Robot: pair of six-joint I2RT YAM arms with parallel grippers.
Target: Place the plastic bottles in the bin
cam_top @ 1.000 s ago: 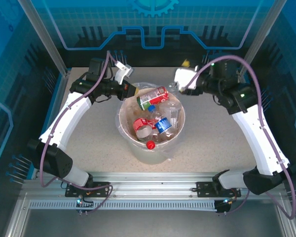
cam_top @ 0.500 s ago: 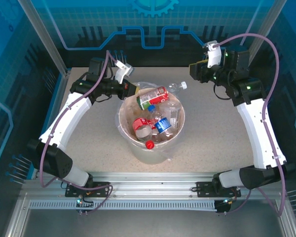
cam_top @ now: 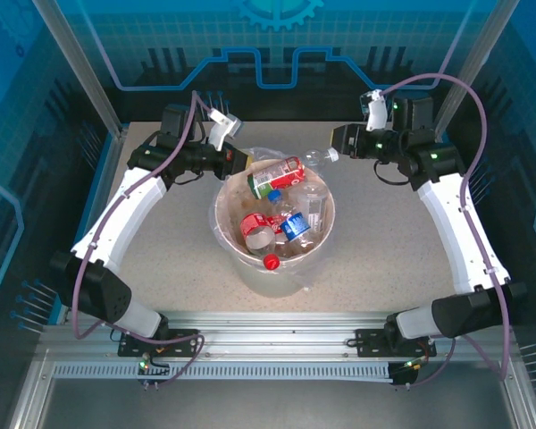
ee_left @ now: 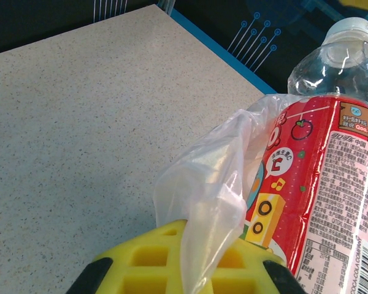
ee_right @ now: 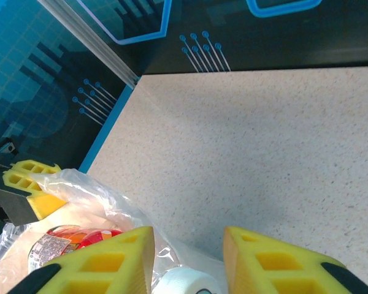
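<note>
The bin [cam_top: 221, 223] stands mid-table with several plastic bottles inside, among them a red-labelled bottle [cam_top: 277, 176] [ee_left: 319, 184] on top. A clear bottle [cam_top: 317, 159] [ee_left: 331, 61] lies across the far right rim, its white cap [ee_right: 184, 283] pointing right. My right gripper [cam_top: 338, 143] [ee_right: 189, 233] is at that cap, with a yellow finger standing open on each side of it. At the far left rim, my left gripper [cam_top: 239, 161] [ee_left: 187, 229] is shut on the clear bag liner [ee_left: 202, 177] [ee_right: 104, 190], and the film rises from between its fingers.
Speckled tabletop [cam_top: 393, 241] lies bare around the bin. A blue raised edge [ee_right: 104, 131] and dark back wall [cam_top: 268, 89] close the far side. Metal posts [cam_top: 80, 71] stand at the corners. The left gripper's yellow finger [ee_right: 34, 184] shows across the bin.
My right gripper left the clear bottle on the far rim and pulled back up and right. It has now come back left to the cap. The left arm has stayed still.
</note>
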